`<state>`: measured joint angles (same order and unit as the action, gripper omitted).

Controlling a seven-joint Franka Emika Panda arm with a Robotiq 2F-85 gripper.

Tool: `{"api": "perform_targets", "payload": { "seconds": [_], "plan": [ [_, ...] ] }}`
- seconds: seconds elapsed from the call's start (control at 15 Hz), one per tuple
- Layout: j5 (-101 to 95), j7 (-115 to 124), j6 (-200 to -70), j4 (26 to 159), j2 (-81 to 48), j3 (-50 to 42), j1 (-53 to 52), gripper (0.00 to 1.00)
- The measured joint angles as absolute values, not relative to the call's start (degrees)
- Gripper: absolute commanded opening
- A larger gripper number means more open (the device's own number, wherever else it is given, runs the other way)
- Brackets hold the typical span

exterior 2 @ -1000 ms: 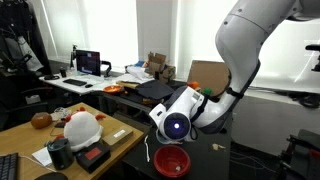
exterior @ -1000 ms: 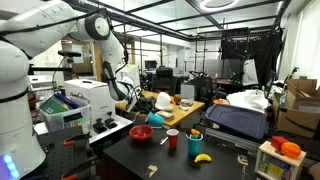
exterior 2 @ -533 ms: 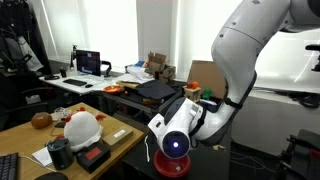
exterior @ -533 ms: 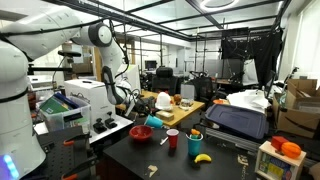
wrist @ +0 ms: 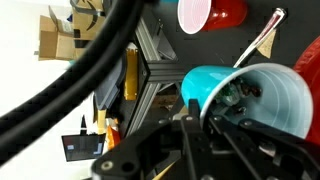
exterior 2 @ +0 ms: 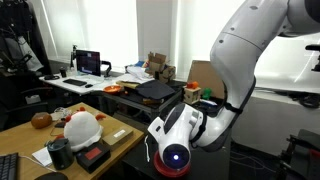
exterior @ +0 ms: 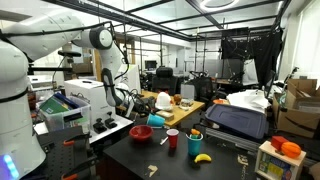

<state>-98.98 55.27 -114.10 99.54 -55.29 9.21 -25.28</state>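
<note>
The gripper [wrist: 190, 118] is closed, its dark fingers drawn together at the 9 o'clock side of a teal plastic cup [wrist: 258, 95], pinching that cup's rim. In the wrist view the cup's open mouth faces the camera and some dark bits show inside it, too blurred to name. A red plastic cup [wrist: 210, 12] sits at about 11 o'clock from the teal cup, and a metal spoon [wrist: 262, 35] lies at roughly 12 o'clock, its handle slanting up toward the frame's corner. In an exterior view the teal cup [exterior: 153, 121] is low over the black table [exterior: 120, 165], just beside a red bowl [exterior: 140, 131] that lies at about 8 o'clock from it. The red cup [exterior: 172, 138] stands upright at about 4 o'clock, near it but apart. Farther out in the same direction stand a blue cup [exterior: 195, 141] and, at that cup's 5 o'clock, a banana [exterior: 203, 157]. In an exterior view from the opposite side, the robot's wrist [exterior 2: 176, 152] fills the foreground and hides both fingers and cup; only the red bowl's rim shows around it.
</note>
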Motion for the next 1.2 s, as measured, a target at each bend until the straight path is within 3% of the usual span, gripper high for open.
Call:
{"api": "perform_targets", "payload": {
  "seconds": [1.2],
  "plan": [
    [-99.09, 55.15, -99.18, 99.54, -57.78, 13.17, -26.69, 0.01]
  ]
}}
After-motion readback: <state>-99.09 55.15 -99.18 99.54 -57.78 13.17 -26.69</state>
